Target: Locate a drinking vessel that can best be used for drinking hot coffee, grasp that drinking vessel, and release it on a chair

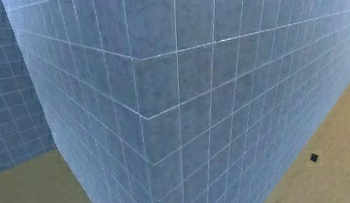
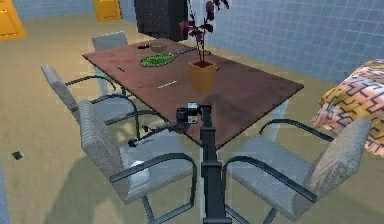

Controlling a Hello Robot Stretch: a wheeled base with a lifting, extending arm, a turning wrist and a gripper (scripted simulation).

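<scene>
While the dark square arm (image 2: pixel 209 170) stands up from the arm side view's bottom edge, the jaws sit at its far end, at the near edge of the tabletop (image 2: pixel 250 95), a smooth reddish-brown wooden rectangle. I cannot tell whether the jaws grip anything, because the tabletop edge and chair arms lie right behind them.

Just beyond the jaws stands a tapered terracotta pot (image 2: pixel 203 76) holding a thin-stemmed plant (image 2: pixel 207 22) with dark red leaves. Farther out from the jaws lies a flat green tennis racket (image 2: pixel 155 60). Past it, at the tabletop's far end, is a small brownish rounded blob (image 2: pixel 160 45); I cannot tell if it is the drinking vessel.

The nearest chair (image 2: pixel 120 150), padded grey fabric with dark curved metal armrests, is just beside the jaws. A matching second chair (image 2: pixel 300 160) stands on the arm's other side. A third chair (image 2: pixel 62 88) and a far chair (image 2: pixel 110 41) stand well apart from the jaws.

A bed (image 2: pixel 355 95) with a zigzag patterned cover lies off to the view's right.

The forward view shows a wall corner (image 1: pixel 182 89) of glossy blue-grey square tiles with pale grout, and tan floor (image 1: pixel 327 177).
</scene>
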